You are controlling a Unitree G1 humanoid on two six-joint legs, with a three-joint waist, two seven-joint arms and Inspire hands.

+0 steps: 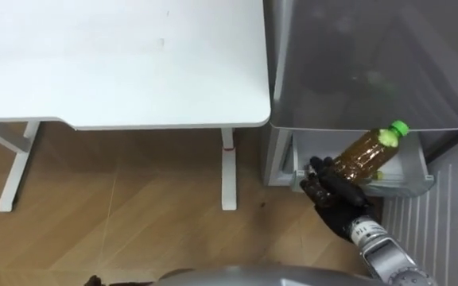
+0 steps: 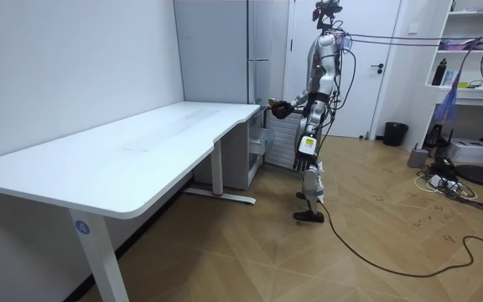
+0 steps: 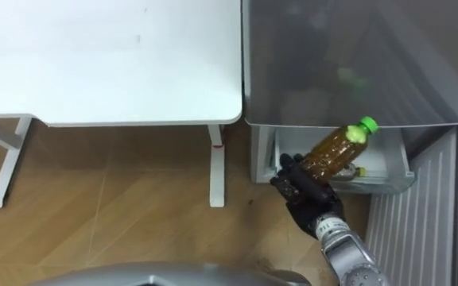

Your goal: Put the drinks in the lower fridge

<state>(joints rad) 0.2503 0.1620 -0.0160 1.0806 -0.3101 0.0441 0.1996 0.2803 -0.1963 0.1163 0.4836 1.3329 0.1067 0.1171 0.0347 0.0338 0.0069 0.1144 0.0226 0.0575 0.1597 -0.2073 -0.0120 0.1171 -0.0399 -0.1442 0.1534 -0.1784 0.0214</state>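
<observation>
The robot's right hand (image 1: 330, 189) is curled round the lower body of a bottle (image 1: 362, 152) of amber drink, dark fingers (image 3: 291, 184) wrapped under and about it and clamping it fast. The bottle lies tilted, its green cap (image 1: 400, 127) pointing up and away from the robot. It hangs over the open lower drawer (image 1: 425, 168) of the grey fridge (image 1: 372, 56), clear of the drawer's floor. The forearm comes in from the lower right, wrist bent so the palm faces the fridge. The fridge stands just beside the right edge of the white table (image 1: 118, 63), near its rounded near-right corner. In the room view the robot stands upright on the wooden floor (image 2: 376, 218) before the fridge, one arm stretched toward it at waist height, while its left hand (image 2: 307, 144) hangs at its side.
</observation>
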